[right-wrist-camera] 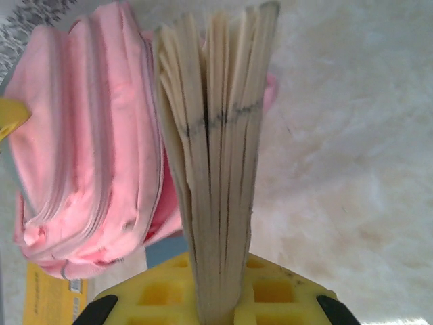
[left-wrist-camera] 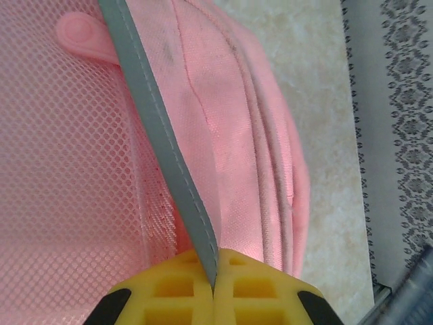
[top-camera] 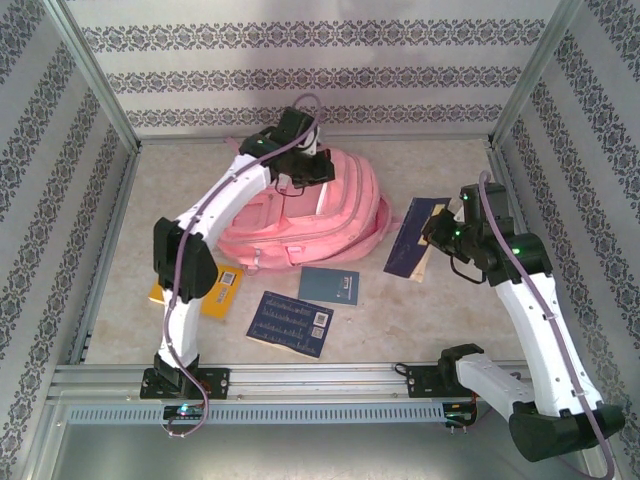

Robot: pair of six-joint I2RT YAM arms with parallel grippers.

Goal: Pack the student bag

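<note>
Top external view: the student bag (top-camera: 330, 215) is seen lying at the middle back of the bench (top-camera: 420, 320). The left hand (top-camera: 305, 168) is lowered onto its far edge. Right of the bag, a thick book (top-camera: 412, 240) is gripped by the right hand (top-camera: 436, 232). A yellow book (top-camera: 222, 298), a blue notebook (top-camera: 329, 285) and a dark patterned book (top-camera: 290, 322) are laid in front of the bag.

Left wrist view: the left hand (left-wrist-camera: 213, 274) is fully closed, with a grey strip (left-wrist-camera: 162, 135) of the bag (left-wrist-camera: 237, 101) pinched between its yellow fingers (left-wrist-camera: 176, 291), beside pink mesh (left-wrist-camera: 61, 176).

Right wrist view: the right hand (right-wrist-camera: 218, 298) is clamped on the thick book (right-wrist-camera: 216, 149), whose page edges are turned to the camera. The bag (right-wrist-camera: 88, 135) is seen just to its left.
</note>
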